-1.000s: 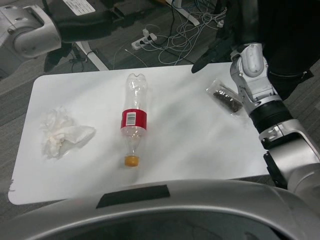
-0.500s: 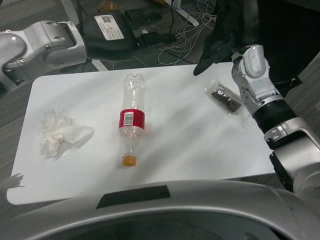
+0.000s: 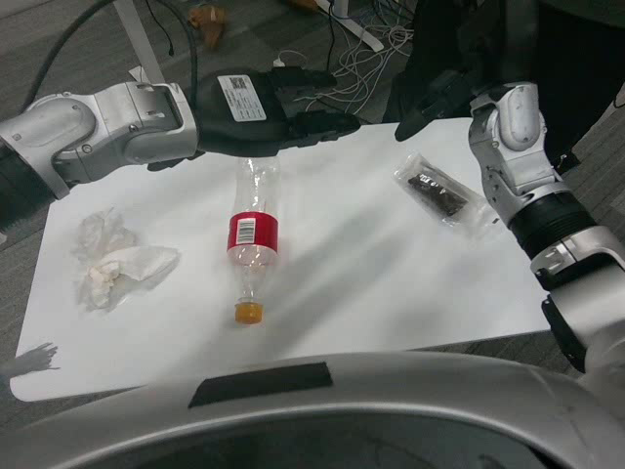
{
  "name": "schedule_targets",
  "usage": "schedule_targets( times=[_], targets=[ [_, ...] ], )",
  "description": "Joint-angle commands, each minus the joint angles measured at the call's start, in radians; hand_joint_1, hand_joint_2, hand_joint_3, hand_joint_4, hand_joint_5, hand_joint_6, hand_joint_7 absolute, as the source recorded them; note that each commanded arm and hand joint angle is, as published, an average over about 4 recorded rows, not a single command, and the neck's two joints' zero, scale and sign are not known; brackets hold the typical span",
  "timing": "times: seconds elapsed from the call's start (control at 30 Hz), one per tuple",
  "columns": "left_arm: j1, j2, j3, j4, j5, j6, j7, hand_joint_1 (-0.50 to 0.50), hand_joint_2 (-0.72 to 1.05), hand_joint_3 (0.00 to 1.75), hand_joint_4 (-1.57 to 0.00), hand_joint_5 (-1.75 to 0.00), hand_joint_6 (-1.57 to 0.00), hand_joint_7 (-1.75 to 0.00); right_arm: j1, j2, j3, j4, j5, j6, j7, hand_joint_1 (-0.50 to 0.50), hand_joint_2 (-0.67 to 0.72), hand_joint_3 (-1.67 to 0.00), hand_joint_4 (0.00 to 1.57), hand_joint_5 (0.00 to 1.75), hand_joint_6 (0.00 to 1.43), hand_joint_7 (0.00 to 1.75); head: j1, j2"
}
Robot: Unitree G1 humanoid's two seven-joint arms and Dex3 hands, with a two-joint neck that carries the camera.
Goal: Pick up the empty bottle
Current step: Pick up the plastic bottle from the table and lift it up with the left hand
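The empty clear bottle (image 3: pixel 252 234) lies on the white table (image 3: pixel 371 264), with a red label and an orange cap pointing toward me. My left hand (image 3: pixel 283 107) hovers open above the bottle's far end, fingers stretched to the right and holding nothing. My right hand (image 3: pixel 435 93) hangs past the table's far right edge, dark against a dark background, so its fingers are hard to read.
A crumpled white tissue (image 3: pixel 115 260) lies at the left of the table. A clear packet with dark contents (image 3: pixel 439 193) sits at the far right, close to my right forearm (image 3: pixel 522 166). Cables and a power strip (image 3: pixel 361 49) lie on the floor beyond.
My left arm has swung in from the far left to above the bottle's far end. The camera has shifted slightly. The bottle has not moved.
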Motion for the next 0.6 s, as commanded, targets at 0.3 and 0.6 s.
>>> schedule_targets(
  times=[0.3,0.6],
  targets=[
    [0.034,-0.017,-0.062,0.018,0.020,-0.021,0.043,-0.50,-0.55,0.00,0.00,0.00,0.00,0.00,0.061,-0.021,-0.032,0.011,0.009,-0.046,-0.002,-0.46,0.60,0.00,0.00,0.00,0.00,0.00,-0.056,0.092],
    [0.041,-0.031,-0.069,0.019,0.037,-0.021,0.054,-0.50,-0.55,0.00,0.00,0.00,0.00,0.00,0.064,-0.052,-0.022,0.028,0.029,-0.046,-0.002,-0.46,0.60,0.00,0.00,0.00,0.00,0.00,-0.099,0.236]
  ],
)
